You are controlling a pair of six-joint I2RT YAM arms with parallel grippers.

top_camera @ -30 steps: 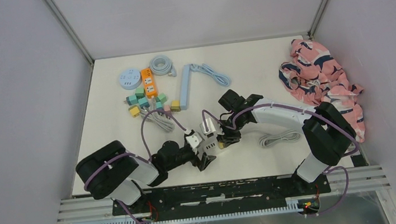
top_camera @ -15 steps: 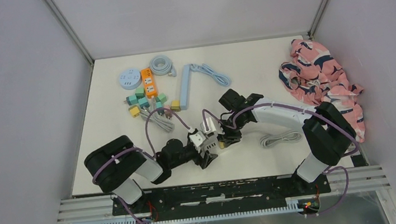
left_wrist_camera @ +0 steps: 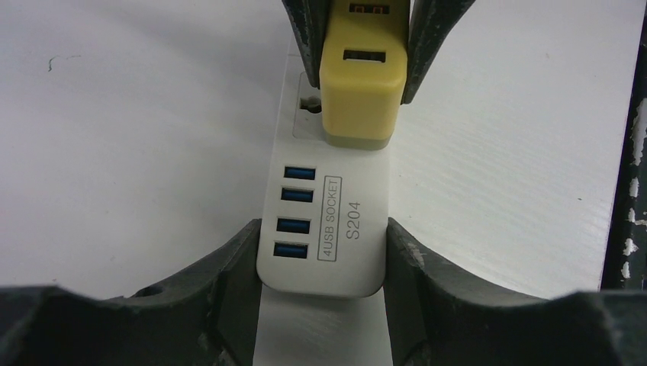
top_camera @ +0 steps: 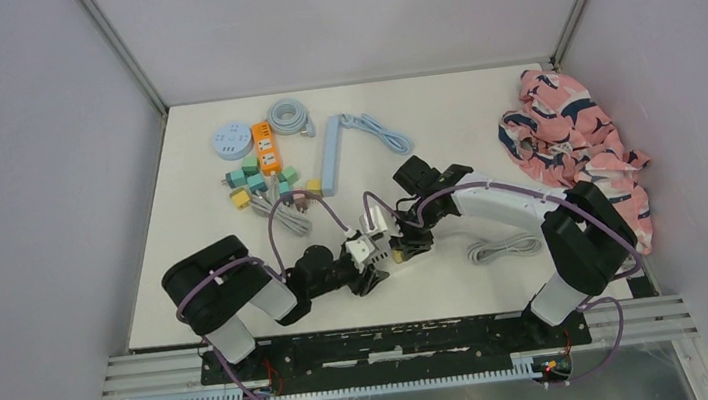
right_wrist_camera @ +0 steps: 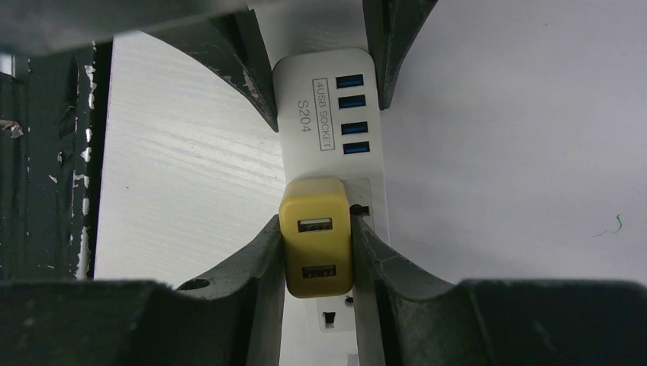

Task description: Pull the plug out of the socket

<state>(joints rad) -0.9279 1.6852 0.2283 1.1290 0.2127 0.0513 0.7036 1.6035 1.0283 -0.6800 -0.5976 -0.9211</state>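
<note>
- The socket (left_wrist_camera: 324, 248), a white strip with four blue USB ports and the print "4USB SOCKET S204", lies flat on the white table (top_camera: 480, 105). It is near the middle of the table, slightly towards the near edge and between the two arms.
- The plug (right_wrist_camera: 314, 229), a yellow block with two USB slots in its top, stands on the socket's face just beyond the row of blue ports. Its base sits against the strip with no gap showing.
- The left gripper (left_wrist_camera: 322, 263) comes in from the near left. Its two dark fingers (left_wrist_camera: 236, 282) press on the long sides of the socket at the USB end, so it is clamped on the strip.
- The right gripper (right_wrist_camera: 315, 267) reaches in from the right. Its fingers (right_wrist_camera: 255, 263) are closed tight on the two opposite sides of the plug.
- The two grippers face each other along the strip and are close together, but not touching.
- A coiled grey cable (top_camera: 499, 247) lies on the table to the right of the socket, under the right arm.
- At the far left are a round pale-blue outlet (top_camera: 231, 141), an orange strip (top_camera: 267, 148), a long light-blue strip (top_camera: 330, 152) and a cluster of small coloured adapters (top_camera: 257, 181).
- A pink patterned cloth (top_camera: 576, 150) is bunched at the far right edge.
</note>
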